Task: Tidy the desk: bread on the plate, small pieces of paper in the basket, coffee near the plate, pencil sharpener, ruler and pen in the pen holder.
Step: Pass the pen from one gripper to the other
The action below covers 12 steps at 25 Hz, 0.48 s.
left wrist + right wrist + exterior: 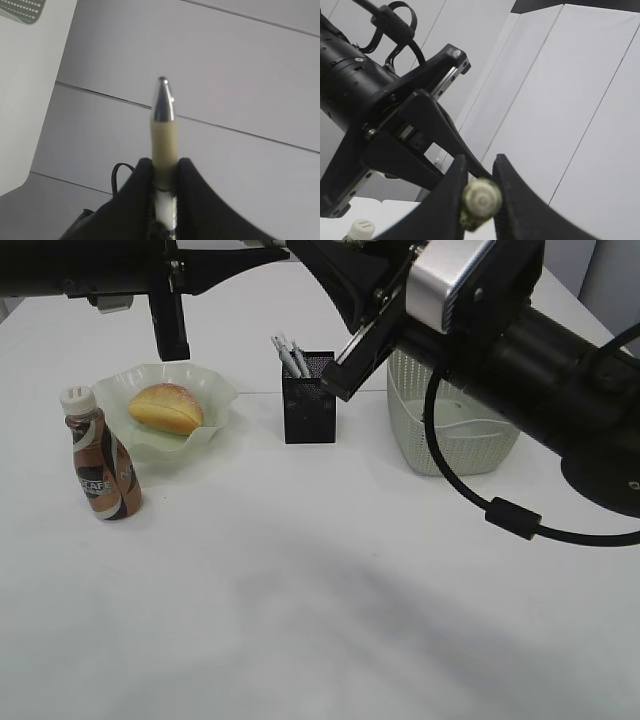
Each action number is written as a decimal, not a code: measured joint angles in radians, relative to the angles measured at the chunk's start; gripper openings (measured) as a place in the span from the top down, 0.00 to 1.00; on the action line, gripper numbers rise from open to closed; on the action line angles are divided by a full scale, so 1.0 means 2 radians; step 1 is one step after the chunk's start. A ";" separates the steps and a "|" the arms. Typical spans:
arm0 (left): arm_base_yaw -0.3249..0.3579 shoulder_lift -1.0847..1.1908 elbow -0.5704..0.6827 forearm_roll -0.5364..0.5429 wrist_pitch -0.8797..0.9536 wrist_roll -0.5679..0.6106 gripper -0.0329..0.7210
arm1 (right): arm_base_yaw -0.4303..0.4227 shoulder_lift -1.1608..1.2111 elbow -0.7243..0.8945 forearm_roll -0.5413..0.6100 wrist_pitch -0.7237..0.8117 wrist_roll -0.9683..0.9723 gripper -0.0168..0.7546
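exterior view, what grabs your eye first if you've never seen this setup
The big black robot arms crowd the top of the frame, above the black mesh pen holder. At left, bread sits on a pale wavy plate, with a coffee bottle beside it.

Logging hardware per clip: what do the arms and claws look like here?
Both arms are matte black with round tubular links. The left arm carries a silver-grey block near its wrist and a loose black cable with a thick bead on it. The left claw and the right claw both have smooth black tapering fingers. No readable markings show.
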 joint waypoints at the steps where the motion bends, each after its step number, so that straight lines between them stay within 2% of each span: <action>1: 0.001 0.000 0.000 0.000 0.000 0.000 0.83 | 0.000 0.000 0.000 0.000 0.000 0.000 0.80; 6: 0.001 0.000 0.000 0.000 0.002 0.000 0.81 | 0.000 0.000 0.000 0.000 0.000 0.000 0.81; 12: 0.001 0.000 0.000 0.003 0.007 0.002 0.70 | 0.000 0.000 0.000 -0.009 0.000 0.000 0.81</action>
